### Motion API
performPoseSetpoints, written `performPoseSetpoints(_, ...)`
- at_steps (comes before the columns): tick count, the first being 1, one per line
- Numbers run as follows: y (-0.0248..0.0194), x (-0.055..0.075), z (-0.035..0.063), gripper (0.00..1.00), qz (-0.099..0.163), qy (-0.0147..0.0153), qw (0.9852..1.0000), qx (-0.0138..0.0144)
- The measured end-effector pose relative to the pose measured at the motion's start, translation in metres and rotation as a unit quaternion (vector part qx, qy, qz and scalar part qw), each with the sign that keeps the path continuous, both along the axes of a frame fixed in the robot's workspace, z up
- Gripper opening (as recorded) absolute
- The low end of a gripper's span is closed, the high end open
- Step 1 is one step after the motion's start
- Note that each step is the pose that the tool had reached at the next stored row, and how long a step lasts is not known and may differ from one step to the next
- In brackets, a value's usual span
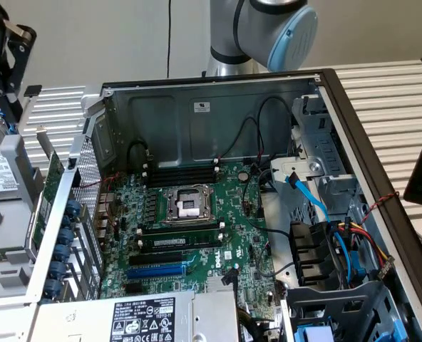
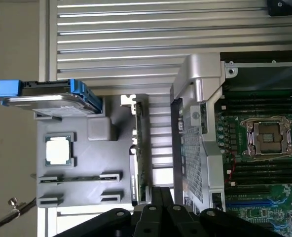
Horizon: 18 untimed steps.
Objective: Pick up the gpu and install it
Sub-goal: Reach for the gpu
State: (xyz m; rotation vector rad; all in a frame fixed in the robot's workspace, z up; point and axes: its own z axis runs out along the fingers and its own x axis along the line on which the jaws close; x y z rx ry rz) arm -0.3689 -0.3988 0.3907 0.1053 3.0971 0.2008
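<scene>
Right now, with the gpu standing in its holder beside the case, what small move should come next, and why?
Probably open the pincer. It is shut, close to one end of the gpu, which stands on edge in the grey holder beside the case; shut, it could not straddle the card.

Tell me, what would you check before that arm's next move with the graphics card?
1. gpu standing on edge in gray tray: ok.
2. End effector lined up with gpu: cannot tell.
3. End effector open for a grasp: not ok, shut.
4. Blue slot on motherboard empty: ok.
5. Case open, motherboard exposed: ok.
</scene>
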Motion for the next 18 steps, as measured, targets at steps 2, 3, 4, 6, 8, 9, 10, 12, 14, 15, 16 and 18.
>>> performPoseSetpoints(2,0.0000,-0.005,-0.0009,0.11,0.000,-0.0085,1.0000,0.0018)
performPoseSetpoints(3,0.0000,-0.007,-0.0016,0.11,0.000,-0.0111,0.9999,0.0023)
performPoseSetpoints(4,0.0000,-0.009,-0.0024,0.11,0.000,-0.0129,0.9999,0.0028)
performPoseSetpoints(6,-0.0001,-0.011,-0.0041,0.11,0.000,-0.0151,0.9999,0.0035)
performPoseSetpoints(8,-0.0002,-0.012,-0.0057,0.11,0.000,-0.0156,0.9999,0.0050)
performPoseSetpoints(9,-0.0002,-0.013,-0.0065,0.11,0.000,-0.0156,0.9999,0.0057)
performPoseSetpoints(10,-0.0001,-0.014,-0.0073,0.11,0.000,-0.0156,0.9999,0.0065)
performPoseSetpoints(12,-0.0002,-0.018,-0.0085,0.11,0.000,-0.0156,0.9998,0.0081)
performPoseSetpoints(14,-0.0001,-0.021,-0.0095,0.11,0.000,-0.0156,0.9998,0.0094)
performPoseSetpoints(15,-0.0002,-0.022,-0.0100,0.11,0.000,-0.0156,0.9998,0.0096)
performPoseSetpoints(16,-0.0001,-0.023,-0.0105,0.11,0.000,-0.0156,0.9998,0.0097)
performPoseSetpoints(18,-0.0002,-0.025,-0.0117,0.11,0.000,-0.0163,0.9998,0.0098)
